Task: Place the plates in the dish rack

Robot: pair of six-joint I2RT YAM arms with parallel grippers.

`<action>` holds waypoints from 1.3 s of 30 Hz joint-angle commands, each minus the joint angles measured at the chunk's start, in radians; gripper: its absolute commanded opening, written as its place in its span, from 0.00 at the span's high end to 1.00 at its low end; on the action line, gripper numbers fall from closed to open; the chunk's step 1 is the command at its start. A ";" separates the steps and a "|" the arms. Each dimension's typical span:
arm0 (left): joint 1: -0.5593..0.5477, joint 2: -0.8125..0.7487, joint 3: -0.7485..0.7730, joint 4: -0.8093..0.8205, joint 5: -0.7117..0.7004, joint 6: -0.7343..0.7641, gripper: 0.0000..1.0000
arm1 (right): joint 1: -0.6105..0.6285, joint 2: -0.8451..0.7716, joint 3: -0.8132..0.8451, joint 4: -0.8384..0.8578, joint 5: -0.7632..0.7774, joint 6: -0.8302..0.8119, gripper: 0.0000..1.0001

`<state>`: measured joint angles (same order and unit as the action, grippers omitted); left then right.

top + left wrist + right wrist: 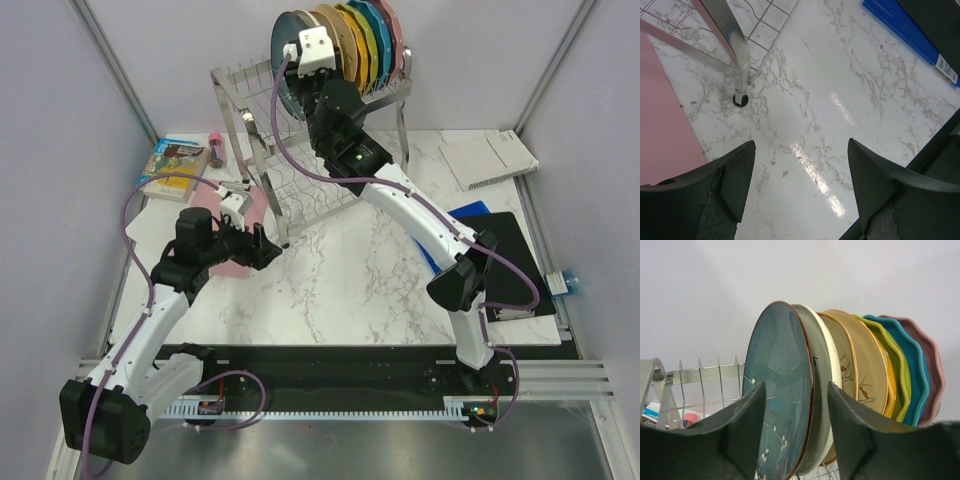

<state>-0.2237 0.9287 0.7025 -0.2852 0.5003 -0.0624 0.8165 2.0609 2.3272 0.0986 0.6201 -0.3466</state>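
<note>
The dish rack (250, 110) stands at the back of the table, with a row of plates upright on its top tier. The dark teal plate (283, 40) is the leftmost. In the right wrist view the teal plate (780, 365) stands against the half-blue, half-cream plate (822, 355), then the two bird plates (865, 360). My right gripper (796, 387) is open and straddles the rims of the teal plate and the plate beside it; it also shows in the top view (297, 72). My left gripper (800, 145) is open and empty, low over the marble beside a rack leg (737, 55).
Plain yellow, green, blue and pink scalloped plates (910, 370) fill the right end of the row. A pink flat item (660, 125) lies under my left arm. Books (175, 165) and a pink bottle (215, 148) are at back left, a white notebook (495, 158) and a black mat (505, 250) at right.
</note>
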 commanded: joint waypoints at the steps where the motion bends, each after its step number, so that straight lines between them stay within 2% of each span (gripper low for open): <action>1: 0.004 -0.010 0.003 0.083 -0.029 -0.010 0.17 | 0.027 -0.145 -0.012 0.079 0.000 -0.084 0.32; 3: 0.006 -0.001 0.034 0.110 -0.086 0.006 0.15 | 0.029 -0.200 -0.052 0.090 0.004 -0.135 0.25; 5: 0.006 0.005 0.064 0.121 -0.127 0.036 0.13 | 0.029 -0.238 -0.074 0.102 0.026 -0.169 0.08; 6: 0.004 0.010 0.101 0.129 -0.166 0.045 0.01 | 0.029 -0.281 -0.115 0.118 0.035 -0.193 0.02; 9: 0.006 0.006 0.173 0.127 -0.247 0.061 0.00 | 0.026 -0.367 -0.210 0.156 0.101 -0.272 0.02; 11: 0.009 -0.007 0.201 0.124 -0.291 0.088 0.00 | -0.008 -0.407 -0.250 0.038 0.148 -0.255 0.02; 13: 0.010 -0.028 0.232 0.124 -0.397 0.090 0.00 | -0.072 -0.475 -0.372 -0.096 0.184 -0.221 0.02; 15: 0.014 -0.033 0.256 0.129 -0.497 0.102 0.00 | -0.134 -0.510 -0.478 -0.236 0.236 -0.113 0.02; 16: 0.017 -0.034 0.261 0.133 -0.532 0.128 0.00 | -0.231 -0.512 -0.495 -0.437 0.224 -0.039 0.02; 17: 0.017 -0.034 0.262 0.139 -0.552 0.147 0.00 | -0.291 -0.509 -0.505 -0.541 0.193 0.123 0.02; 18: 0.018 -0.030 0.264 0.144 -0.600 0.177 0.00 | -0.351 -0.486 -0.531 -0.628 0.146 0.191 0.02; 19: 0.024 -0.028 0.264 0.141 -0.617 0.187 0.00 | -0.469 -0.469 -0.535 -0.784 0.129 0.260 0.02; 20: 0.030 -0.024 0.268 0.135 -0.621 0.193 0.00 | -0.537 -0.449 -0.534 -0.859 0.074 0.403 0.02; 21: 0.038 -0.025 0.272 0.129 -0.614 0.196 0.00 | -0.610 -0.423 -0.552 -0.914 -0.035 0.453 0.02; 22: 0.055 -0.027 0.269 0.123 -0.609 0.184 0.00 | -0.758 -0.421 -0.577 -0.965 -0.260 0.507 0.02; 24: 0.078 -0.039 0.258 0.104 -0.542 0.152 0.00 | -0.883 -0.444 -0.673 -0.950 -0.563 0.552 0.02; 25: 0.098 -0.045 0.252 0.100 -0.513 0.121 0.00 | -0.910 -0.450 -0.693 -0.939 -0.606 0.564 0.02; 27: 0.103 -0.053 0.226 0.100 -0.447 0.104 0.00 | -0.878 -0.464 -0.707 -0.941 -0.596 0.557 0.02; 28: 0.103 -0.051 0.215 0.106 -0.441 0.093 0.00 | -0.823 -0.470 -0.704 -0.938 -0.562 0.555 0.02; 29: 0.103 -0.048 0.203 0.115 -0.430 0.092 0.00 | -0.773 -0.478 -0.704 -0.932 -0.443 0.558 0.02; 31: 0.103 -0.019 0.170 0.142 -0.424 0.099 0.00 | -0.688 -0.501 -0.709 -0.903 -0.366 0.551 0.02; 35: 0.103 0.064 0.134 0.169 -0.390 0.136 0.00 | -0.640 -0.506 -0.726 -0.863 -0.369 0.543 0.02; 39: 0.109 0.160 0.144 0.159 -0.385 0.099 0.00 | -0.629 -0.481 -0.752 -0.841 -0.387 0.555 0.02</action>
<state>-0.1238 1.0237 0.8455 -0.1589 0.0807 0.0574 0.2138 1.5749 1.5745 -0.7807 0.2222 0.1780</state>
